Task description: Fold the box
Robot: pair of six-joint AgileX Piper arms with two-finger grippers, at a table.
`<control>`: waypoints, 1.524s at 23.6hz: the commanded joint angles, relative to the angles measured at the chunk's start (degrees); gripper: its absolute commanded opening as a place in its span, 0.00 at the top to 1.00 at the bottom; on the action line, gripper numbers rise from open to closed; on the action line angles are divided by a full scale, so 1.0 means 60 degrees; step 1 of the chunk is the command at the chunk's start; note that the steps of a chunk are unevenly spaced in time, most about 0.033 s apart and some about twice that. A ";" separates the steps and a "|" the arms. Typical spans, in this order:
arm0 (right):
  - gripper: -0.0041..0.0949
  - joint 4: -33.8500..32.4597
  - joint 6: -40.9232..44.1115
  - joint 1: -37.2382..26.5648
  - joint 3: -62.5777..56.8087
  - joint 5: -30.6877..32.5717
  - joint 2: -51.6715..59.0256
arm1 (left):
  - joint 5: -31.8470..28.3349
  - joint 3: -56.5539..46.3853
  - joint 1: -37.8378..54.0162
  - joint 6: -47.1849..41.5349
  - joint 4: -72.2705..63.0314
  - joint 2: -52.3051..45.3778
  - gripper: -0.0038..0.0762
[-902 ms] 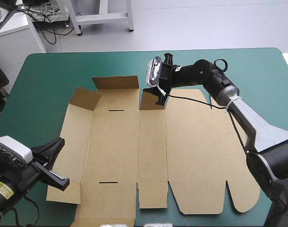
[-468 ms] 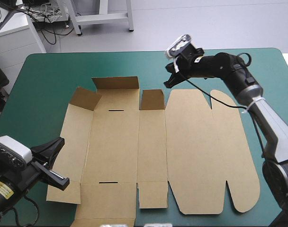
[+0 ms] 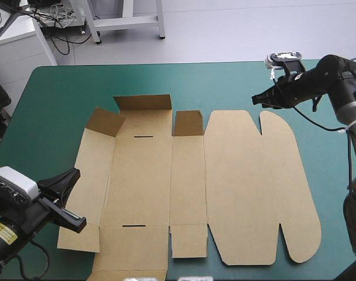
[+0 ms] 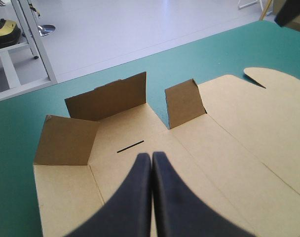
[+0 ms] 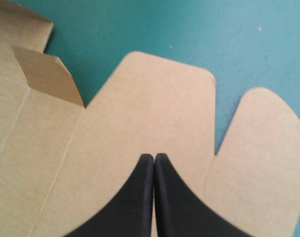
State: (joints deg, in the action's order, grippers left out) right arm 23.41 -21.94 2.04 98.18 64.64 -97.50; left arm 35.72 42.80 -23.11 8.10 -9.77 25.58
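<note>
High view: box [image 3: 236, 193] is lying mostly flat mid-worktop [image 3: 61, 88], far flaps [image 3: 141, 102] standing. Left gripper [image 4: 151, 157] and right gripper [image 5: 154, 157] are hovering closed, empty. Looks like early wall-raising; next move needs a side panel lifted.

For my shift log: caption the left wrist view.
Shut left gripper facing the brown box: sheet flat, three flaps raised, on the teal-green table.

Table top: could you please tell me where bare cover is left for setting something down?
Bare teal-green cover lies between the box and the table's far edge, widest at the far-left corner. The box fills the middle; the right tool hangs over the far right.
</note>
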 commanded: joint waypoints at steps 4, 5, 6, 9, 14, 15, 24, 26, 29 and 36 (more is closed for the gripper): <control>0.97 -0.1134 0.0637 -0.0180 0.0227 0.0440 0.1186 | -0.0545 0.0725 -0.0006 -0.0340 -0.0080 0.1081 0.96; 0.97 -0.1157 0.0637 -0.0180 0.0227 0.0520 0.1359 | -0.0475 0.0898 -0.0006 -0.0340 -0.0055 0.1307 0.96; 0.97 -0.1157 0.0663 -0.0180 0.0227 0.0599 0.1502 | -0.0404 0.1053 -0.0006 -0.0340 -0.0055 0.1503 0.96; 0.97 -0.1063 0.0663 -0.0180 0.0227 0.1031 0.2079 | -0.0033 0.1760 -0.0006 -0.0340 -0.0035 0.2228 0.96; 0.97 -0.1036 0.0767 -0.0180 -0.0051 0.1184 0.3114 | 0.1425 0.3505 -0.0006 -0.0353 0.0061 0.3759 0.96; 0.97 -0.1036 0.0767 -0.0180 -0.0198 0.1184 0.3356 | 0.1790 0.3887 -0.0006 -0.0353 0.0180 0.4086 0.96; 0.97 -0.1177 0.0625 -0.0180 -0.3829 0.0914 0.6586 | 0.4002 0.5939 0.0122 -0.0813 0.3025 0.6524 0.96; 0.97 -0.1112 0.0702 -0.0180 -0.4755 0.0898 0.7466 | 0.4300 0.5939 0.0695 -0.0813 0.2801 0.6808 0.96; 0.97 -0.1020 0.0707 -0.0180 -0.5772 0.0821 0.8558 | 0.4621 0.5939 0.1644 -0.0683 0.2665 0.7061 0.96; 0.97 -0.1020 0.1014 -0.0180 -0.7308 0.0560 1.0543 | 0.6327 0.5939 0.5321 0.2698 -0.2699 0.7776 0.93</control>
State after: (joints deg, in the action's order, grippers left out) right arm 16.10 -15.97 1.48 54.66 71.03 -36.22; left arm 71.04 76.51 3.59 18.43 -14.72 71.75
